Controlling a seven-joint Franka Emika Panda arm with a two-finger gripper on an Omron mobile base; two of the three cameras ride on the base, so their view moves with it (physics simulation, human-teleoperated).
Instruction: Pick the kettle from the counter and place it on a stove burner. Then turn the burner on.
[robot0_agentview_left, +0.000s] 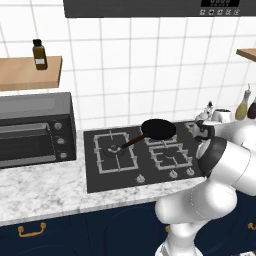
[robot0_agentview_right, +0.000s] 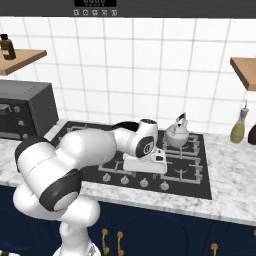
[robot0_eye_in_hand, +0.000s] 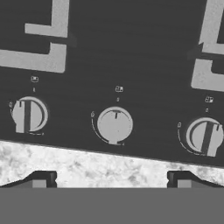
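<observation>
A kettle (robot0_agentview_right: 177, 133) sits on the back right burner of a black stove (robot0_agentview_right: 200, 184) set into a marbled counter (robot0_agentview_right: 235, 197). A black pan (robot0_agentview_left: 158, 129) rests on a rear burner, handle pointing left. The white arm reaches low over the stove's front edge. Its gripper (robot0_eye_in_hand: 111, 178) hangs above the second knob (robot0_eye_in_hand: 114, 125) from the right, fingers (robot0_eye_in_hand: 40, 179) spread wide apart, holding nothing. A toaster oven (robot0_agentview_left: 36, 129) stands left of the stove.
</observation>
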